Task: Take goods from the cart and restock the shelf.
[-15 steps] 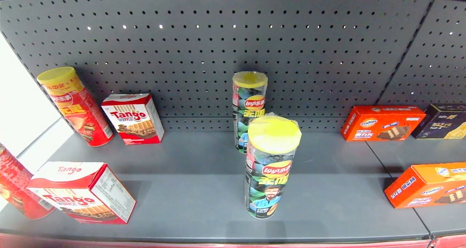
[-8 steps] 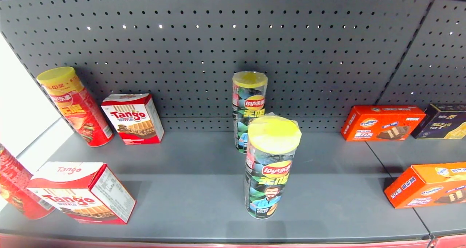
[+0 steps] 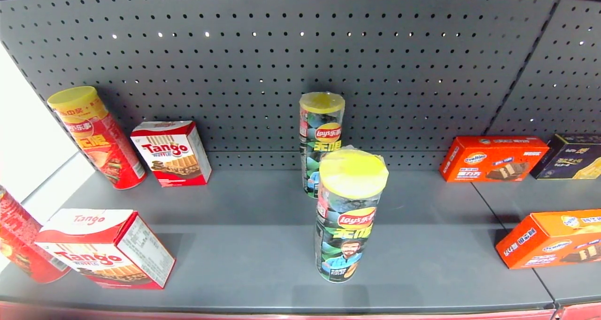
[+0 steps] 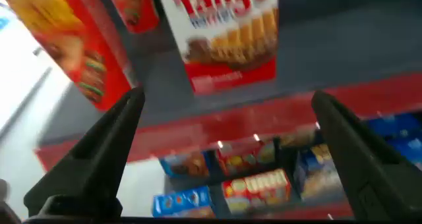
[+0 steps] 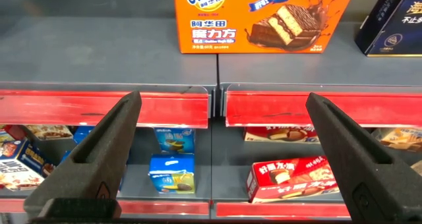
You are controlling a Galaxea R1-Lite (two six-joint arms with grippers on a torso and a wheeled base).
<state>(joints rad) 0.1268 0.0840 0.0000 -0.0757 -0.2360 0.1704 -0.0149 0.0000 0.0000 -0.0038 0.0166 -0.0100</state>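
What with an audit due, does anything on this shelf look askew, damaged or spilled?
Nothing has toppled or spilled on the shelf. The only oddity: the clear wrap on the front chip can puckers loosely around its yellow lid.

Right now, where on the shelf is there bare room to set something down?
Widest bare shelf lies between the front wafer box and the front chip can. Also open: between that can and the front orange box. Crowded at the left end, around the red can.
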